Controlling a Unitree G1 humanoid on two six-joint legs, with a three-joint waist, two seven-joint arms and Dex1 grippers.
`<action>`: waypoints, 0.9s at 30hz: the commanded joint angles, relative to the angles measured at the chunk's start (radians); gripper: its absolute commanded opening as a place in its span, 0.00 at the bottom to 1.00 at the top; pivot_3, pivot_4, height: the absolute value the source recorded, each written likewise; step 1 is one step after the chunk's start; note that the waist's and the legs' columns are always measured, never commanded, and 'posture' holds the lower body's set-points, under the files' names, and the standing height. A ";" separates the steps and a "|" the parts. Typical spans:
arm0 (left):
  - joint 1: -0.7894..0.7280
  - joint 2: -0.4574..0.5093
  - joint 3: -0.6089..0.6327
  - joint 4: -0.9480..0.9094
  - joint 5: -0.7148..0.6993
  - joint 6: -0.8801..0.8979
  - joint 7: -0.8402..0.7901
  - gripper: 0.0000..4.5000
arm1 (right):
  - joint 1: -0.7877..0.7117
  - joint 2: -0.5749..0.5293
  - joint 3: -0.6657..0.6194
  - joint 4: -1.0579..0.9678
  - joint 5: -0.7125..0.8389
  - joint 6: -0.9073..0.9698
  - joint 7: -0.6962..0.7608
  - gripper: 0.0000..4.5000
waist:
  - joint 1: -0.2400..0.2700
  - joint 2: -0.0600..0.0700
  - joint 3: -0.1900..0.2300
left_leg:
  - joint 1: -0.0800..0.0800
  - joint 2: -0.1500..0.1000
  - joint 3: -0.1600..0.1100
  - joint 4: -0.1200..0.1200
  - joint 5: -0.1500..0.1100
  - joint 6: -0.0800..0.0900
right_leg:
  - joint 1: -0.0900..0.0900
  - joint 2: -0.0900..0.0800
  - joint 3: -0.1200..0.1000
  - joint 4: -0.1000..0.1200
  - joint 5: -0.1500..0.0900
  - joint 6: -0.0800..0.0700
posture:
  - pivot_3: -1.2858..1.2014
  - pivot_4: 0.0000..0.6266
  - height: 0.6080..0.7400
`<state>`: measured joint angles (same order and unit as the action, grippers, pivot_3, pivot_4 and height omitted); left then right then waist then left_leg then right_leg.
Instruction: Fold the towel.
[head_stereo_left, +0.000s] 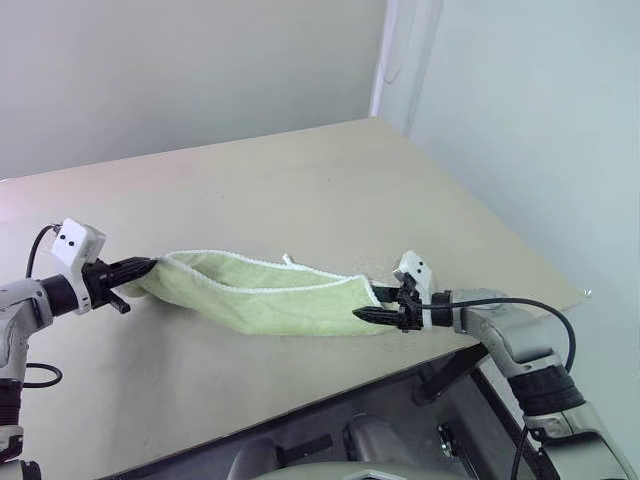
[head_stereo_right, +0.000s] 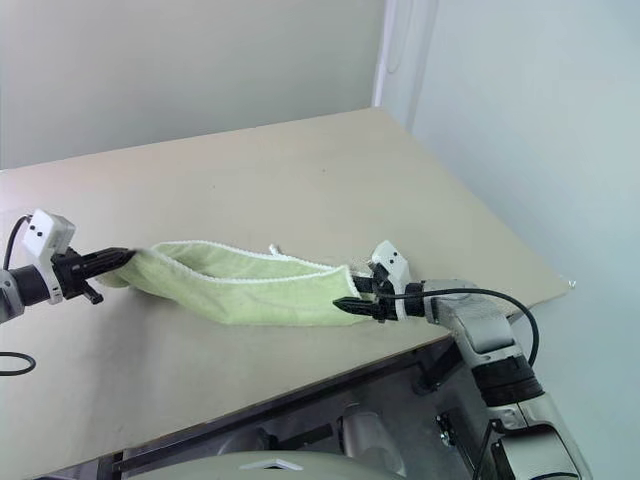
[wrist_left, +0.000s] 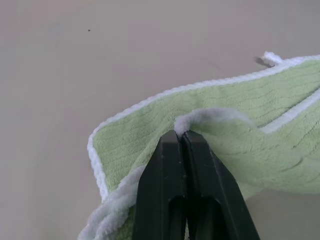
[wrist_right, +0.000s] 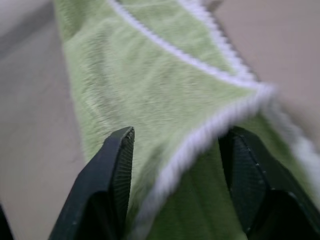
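1. Table: a pale beige top carrying the cloth; its far right corner meets the wall, its near edge runs below both arms, and its left side is cut off by the picture's edge.
2. Towel: a long, narrow lime-green strip with a whitish hem, doubled lengthwise, lying along the table's near edge from the left side toward the near right corner. Its middle sags onto the top while the left end is lifted slightly. A small white loop sticks up from the far hem near the middle. How many layers lie under the upper one is hard to make out.
3. Right gripper: at the towel's right end, near the table's near right corner. Its two black fingers stand apart, with the hemmed edge of the cloth lying between them; whether either pad still touches the terry cannot be told, as the close view is blurred.
4. Left gripper: at the towel's left end, fingers pressed together and pinching a bunched fold of hem at their tips. The rest of that corner hangs hidden beneath the fingers.
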<state>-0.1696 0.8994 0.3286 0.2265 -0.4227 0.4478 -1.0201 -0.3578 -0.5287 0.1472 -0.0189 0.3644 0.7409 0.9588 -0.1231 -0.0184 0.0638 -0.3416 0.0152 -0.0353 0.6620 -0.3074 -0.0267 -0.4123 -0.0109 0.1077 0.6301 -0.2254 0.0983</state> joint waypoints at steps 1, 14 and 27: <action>-0.024 0.006 0.001 -0.005 0.011 -0.025 0.006 0.00 | -0.091 -0.014 0.008 -0.039 0.014 0.116 -0.030 0.56 | 0.001 0.000 0.000 | 0.000 0.000 0.000 0.000 0.000 0.000 | 0.000 0.000 0.000 0.000 0.000 0.000 | 0.52 0.00 1.00; -0.018 -0.006 -0.014 -0.004 0.026 -0.038 0.009 0.00 | -0.274 -0.011 0.160 0.134 -0.040 0.270 -0.021 0.56 | 0.002 0.000 0.000 | 0.001 0.000 0.000 0.001 0.000 0.000 | 0.002 0.000 0.000 0.000 0.000 -0.001 | 0.52 0.00 1.00; -0.007 -0.026 -0.030 -0.026 0.026 -0.032 0.038 0.00 | -0.431 0.054 0.177 0.358 -0.063 0.255 0.035 0.56 | 0.000 0.000 0.000 | 0.001 0.000 0.000 0.001 0.000 0.000 | 0.001 0.000 0.000 0.000 0.000 0.000 | 0.52 0.00 1.00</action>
<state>-0.1677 0.8641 0.2889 0.2318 -0.4014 0.4251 -0.9883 -0.7567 -0.4820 0.3304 0.3417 0.3009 1.0124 0.9804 -0.1233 -0.0184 0.0642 -0.3409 0.0151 -0.0355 0.6626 -0.3073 -0.0267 -0.4110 -0.0111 0.1075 0.6298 -0.2256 0.0979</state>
